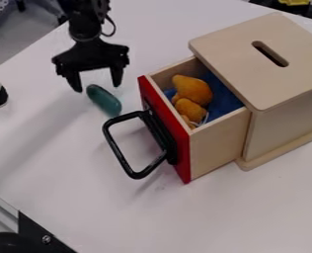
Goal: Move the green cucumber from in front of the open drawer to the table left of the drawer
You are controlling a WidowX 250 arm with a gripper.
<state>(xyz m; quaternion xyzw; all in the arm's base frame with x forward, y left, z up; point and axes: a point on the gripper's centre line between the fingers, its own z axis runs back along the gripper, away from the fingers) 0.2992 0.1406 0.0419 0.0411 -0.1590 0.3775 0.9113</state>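
Green oblong toy (104,101) lies on the counter (257,212) near the claw (97,87), held apart wide enough to clear its sides.

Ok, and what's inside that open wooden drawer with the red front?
The drawer holds an orange, soft-looking toy and blue material; anything farther back is hidden under the pale wooden box top.

The box (228,57) looks smooth wood, its handle (118,152) glossy, the teal object (104,100) shiny.
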